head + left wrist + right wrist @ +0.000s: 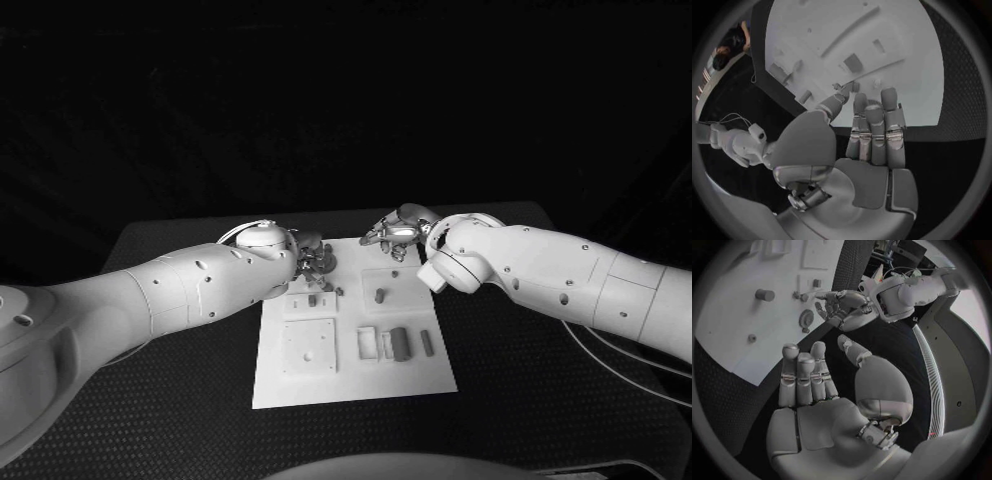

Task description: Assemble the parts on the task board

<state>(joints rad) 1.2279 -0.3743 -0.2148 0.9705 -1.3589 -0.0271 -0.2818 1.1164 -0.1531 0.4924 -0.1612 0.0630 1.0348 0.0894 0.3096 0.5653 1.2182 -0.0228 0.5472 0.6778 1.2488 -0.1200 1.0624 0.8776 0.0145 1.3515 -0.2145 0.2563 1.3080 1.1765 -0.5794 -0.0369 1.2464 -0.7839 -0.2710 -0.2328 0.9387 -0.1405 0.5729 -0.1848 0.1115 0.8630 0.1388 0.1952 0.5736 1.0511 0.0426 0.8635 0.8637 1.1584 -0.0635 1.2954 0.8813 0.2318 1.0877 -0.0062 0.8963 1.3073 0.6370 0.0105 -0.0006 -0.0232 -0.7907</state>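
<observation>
Fingers of L silver many-fingered hand [870, 135] lie straight and side by side, thumb apart, holding nothing; R silver hand [817, 390] likewise. Both hover over far end of white rectangular task board [353, 385]. Small grey parts [394, 343] lie near board's middle, untouched. Risk: hands close together, may collide or knock pegs while reaching.

Both arms reach in, hands close together. Left hand [307, 258] & right hand [394, 229]: fingers [874, 131] straight, apart, holding nothing.
</observation>
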